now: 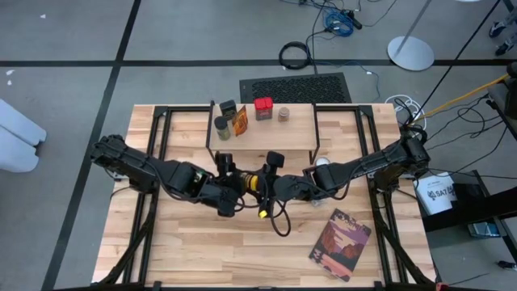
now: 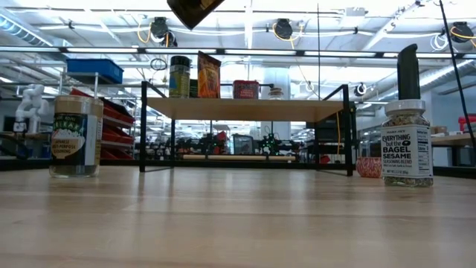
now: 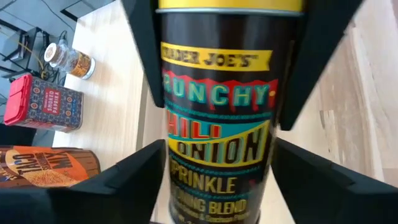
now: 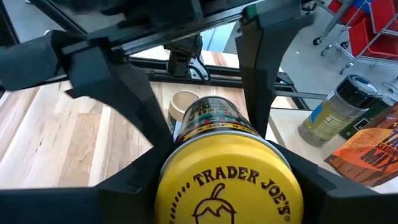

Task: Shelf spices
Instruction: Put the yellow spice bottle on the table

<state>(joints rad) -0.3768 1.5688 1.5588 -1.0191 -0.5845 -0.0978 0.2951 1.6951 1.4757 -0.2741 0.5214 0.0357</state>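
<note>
shelf (image 1: 299,121) at table (image 1: 178,242) far edge | five spices on shelf | book (image 1: 340,242) front right | chili jar (image 3: 214,118) between both grippers mid-table | bagel jar (image 2: 407,144) on table

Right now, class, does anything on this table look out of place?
Yes: a book lies askew near the table's front corner, unrelated to the spices. Also, both pincers, left and right, flank one yellow-lidded jar.

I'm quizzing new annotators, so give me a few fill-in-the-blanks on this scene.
1. Left gripper and right gripper meet around a jar with a ___ lid.
2. The tin on the shelf is ___.
3. The book lies on the ___, off the shelf.
Missing: yellow; red; table.
</note>
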